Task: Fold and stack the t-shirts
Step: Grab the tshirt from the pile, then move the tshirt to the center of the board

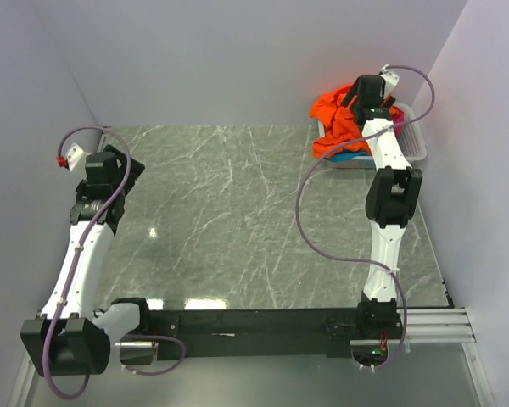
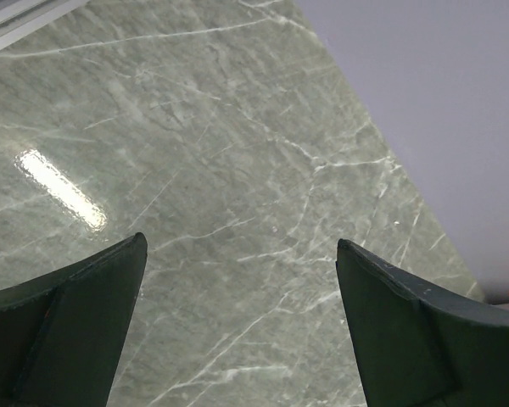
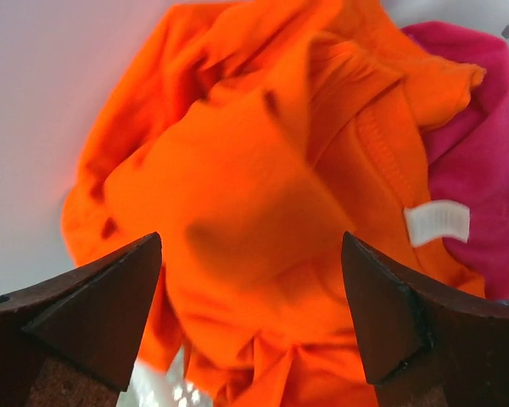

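— Where are your jaws?
— My right gripper (image 3: 250,242) stands wide and empty, just above the crumpled bright orange cloth t-shirt (image 3: 254,195). My left gripper (image 2: 239,240) is also wide, over the grey marble table (image 2: 237,127).
— How will the shirt handle?
— Soft, light and limp, I think. I would pinch a raised fold. It lies beside the magenta cloth shirt (image 3: 492,170) in the white slatted plastic basket (image 1: 416,148).

Basket (image 1: 413,146) sits at the far right corner of the table (image 1: 229,220). Shirts are heaped in it. The top shirt (image 3: 254,186) spills over the basket's left rim. A second shirt (image 3: 488,161) lies to its right, partly beneath it. Right gripper (image 3: 250,246) hangs above the heap, over the top shirt. Left gripper (image 2: 237,250) hangs over the table's left side, well apart from the basket.
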You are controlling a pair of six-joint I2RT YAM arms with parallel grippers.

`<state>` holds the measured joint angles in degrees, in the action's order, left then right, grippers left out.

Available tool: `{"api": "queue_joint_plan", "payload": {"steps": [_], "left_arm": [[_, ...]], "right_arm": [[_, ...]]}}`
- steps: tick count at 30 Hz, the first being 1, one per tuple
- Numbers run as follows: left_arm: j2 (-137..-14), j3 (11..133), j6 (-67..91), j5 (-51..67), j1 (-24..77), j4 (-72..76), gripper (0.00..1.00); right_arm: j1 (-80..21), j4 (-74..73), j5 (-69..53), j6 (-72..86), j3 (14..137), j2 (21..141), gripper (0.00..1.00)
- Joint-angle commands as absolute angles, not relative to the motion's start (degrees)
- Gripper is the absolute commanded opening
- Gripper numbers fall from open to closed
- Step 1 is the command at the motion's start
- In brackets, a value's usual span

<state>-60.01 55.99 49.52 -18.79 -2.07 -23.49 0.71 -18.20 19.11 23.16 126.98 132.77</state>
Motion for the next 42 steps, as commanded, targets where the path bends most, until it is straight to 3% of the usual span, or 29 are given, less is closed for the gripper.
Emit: {"api": "queue_joint_plan", "payload": {"steps": [1,3,8,9,10,12,13,16,19,28,37,42], "left_arm": [[-61.0,59.6,48.2,-19.2,-2.3,-23.2,0.99],[-61.4,59.6,48.2,-19.5,-2.3,-23.1,0.99],[-62.1,59.6,47.9,-19.8,-2.3,-22.8,1.00],[-62.4,59.9,47.9,-19.9,-2.3,-22.9,0.99],[-62.6,60.1,47.9,-20.5,-2.2,-23.2,1.00],[-62.9,60.7,48.3,-20.9,-2.3,-24.2,0.99],[-62.9,60.8,48.3,-20.7,-2.3,-24.3,0.99],[-62.8,60.6,48.3,-19.7,-2.3,-23.9,0.99],[-62.3,60.4,48.9,-17.4,-2.3,-23.4,1.00],[-58.6,59.3,50.6,-11.3,-2.3,-24.0,0.99],[-51.4,58.2,52.6,-7.0,-2.2,-27.1,0.99],[-47.6,59.3,53.2,-8.4,-2.3,-32.9,0.99]], "right_arm": [[2.6,-11.3,18.1,27.8,128.7,135.3,0.92],[2.6,-11.0,17.6,28.2,131.6,137.4,0.90],[2.8,-7.8,14.7,27.9,134.0,141.2,0.73],[2.8,-6.9,14.3,28.0,133.5,141.3,0.66],[2.8,-6.5,14.2,28.2,133.2,140.7,0.46],[2.8,-5.6,14.0,28.6,131.2,139.2,0.28],[2.8,-5.3,14.1,28.5,130.3,136.9,0.11],[2.5,-4.4,14.3,26.9,127.2,131.3,0.09],[1.8,-5.9,16.4,24.4,125.2,125.1,0.00],[-8.0,-4.0,21.4,13.5,112.6,101.0,0.00],[-27.0,-5.5,9.4,9.1,112.9,85.0,0.00],[-29.6,-4.7,-2.2,16.8,113.6,81.0,0.00]]}}
